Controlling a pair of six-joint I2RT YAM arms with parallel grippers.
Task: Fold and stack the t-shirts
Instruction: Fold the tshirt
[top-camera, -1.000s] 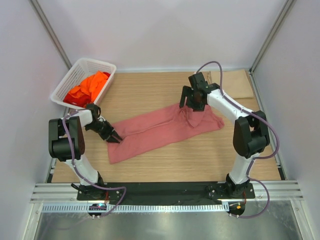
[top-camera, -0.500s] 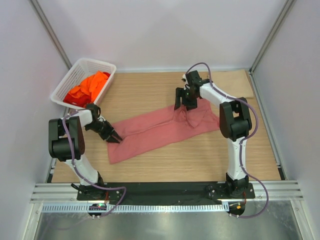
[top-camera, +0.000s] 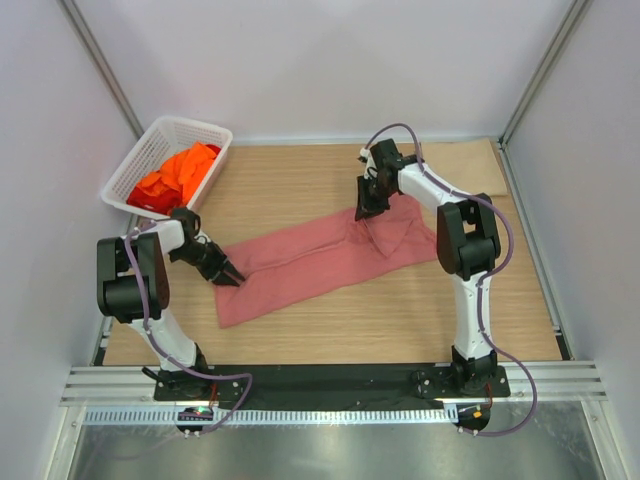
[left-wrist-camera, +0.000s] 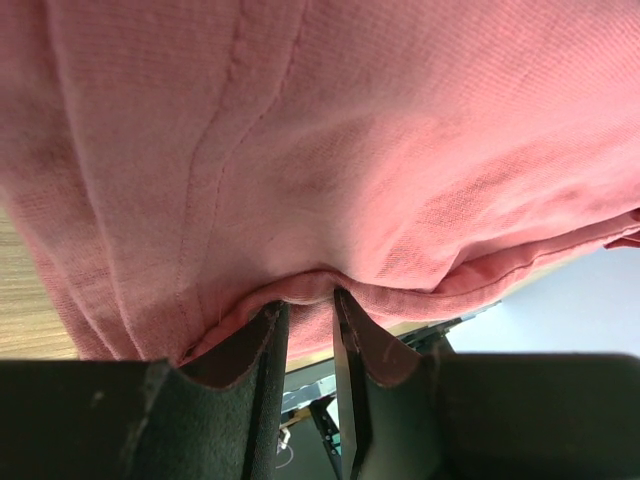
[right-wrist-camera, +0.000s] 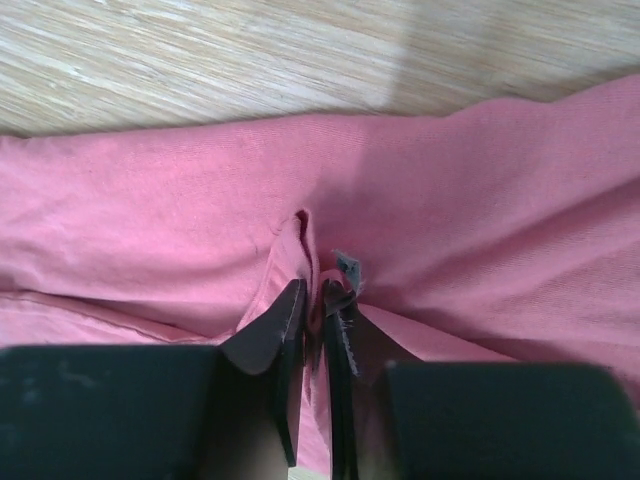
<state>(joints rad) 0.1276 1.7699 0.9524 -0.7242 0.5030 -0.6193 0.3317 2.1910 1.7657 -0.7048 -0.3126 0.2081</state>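
A salmon-pink t-shirt (top-camera: 320, 262) lies stretched in a long diagonal band across the wooden table. My left gripper (top-camera: 229, 276) is at its lower-left end. In the left wrist view it (left-wrist-camera: 308, 302) is shut on a fold of the pink hem (left-wrist-camera: 300, 285). At the shirt's upper edge near the collar is my right gripper (top-camera: 363, 211). The right wrist view shows it (right-wrist-camera: 315, 296) shut on a pinched ridge of pink cloth beside a small grey label (right-wrist-camera: 347, 267). Orange t-shirts (top-camera: 182, 170) and a bit of red one (top-camera: 150, 203) lie bunched in the basket.
The white lattice basket (top-camera: 190, 126) stands at the back left corner, close to my left arm. A paler board (top-camera: 470, 165) lies at the back right. White walls close in the table on three sides. A metal rail (top-camera: 320, 385) runs along the near edge.
My right gripper has moved down and slightly left to the shirt's collar area and shut on a fold of it. The left gripper and the shirt's lower end have not moved.
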